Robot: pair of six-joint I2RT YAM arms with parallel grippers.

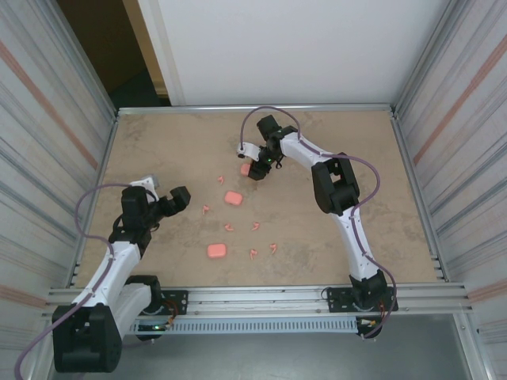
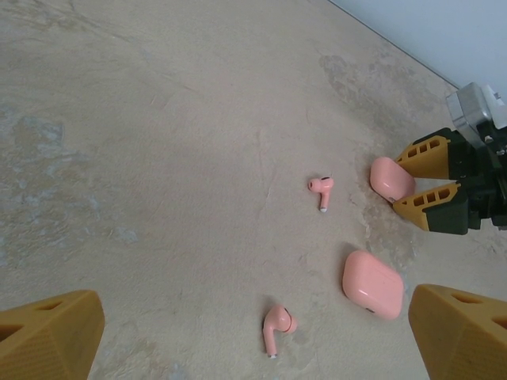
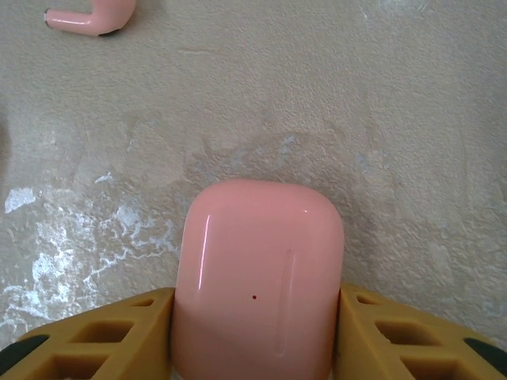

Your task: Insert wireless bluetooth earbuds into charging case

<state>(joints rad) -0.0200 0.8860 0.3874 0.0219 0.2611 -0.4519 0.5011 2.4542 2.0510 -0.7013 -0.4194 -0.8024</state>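
A pink charging case (image 3: 257,269) lies on the table with both yellow fingers (image 3: 103,336) of my right gripper (image 3: 257,344) pressed against its sides. From above, that gripper (image 1: 255,170) and the case (image 1: 245,169) are at the far middle of the table. Two more closed cases (image 1: 233,198) (image 1: 216,251) lie nearer. Several earbuds are scattered around them, such as one earbud (image 1: 206,209) and another earbud (image 1: 257,226). My left gripper (image 1: 178,198) hangs open at the left; an earbud (image 2: 277,323) lies on the table ahead of its wide-apart fingers (image 2: 463,332).
The tan tabletop (image 1: 356,174) is framed by a metal rail (image 1: 253,108) and corrugated side walls. In the left wrist view another earbud (image 2: 321,188) and a case (image 2: 372,283) lie between my left gripper and the right one. An earbud (image 3: 87,16) lies to the left of the held case.
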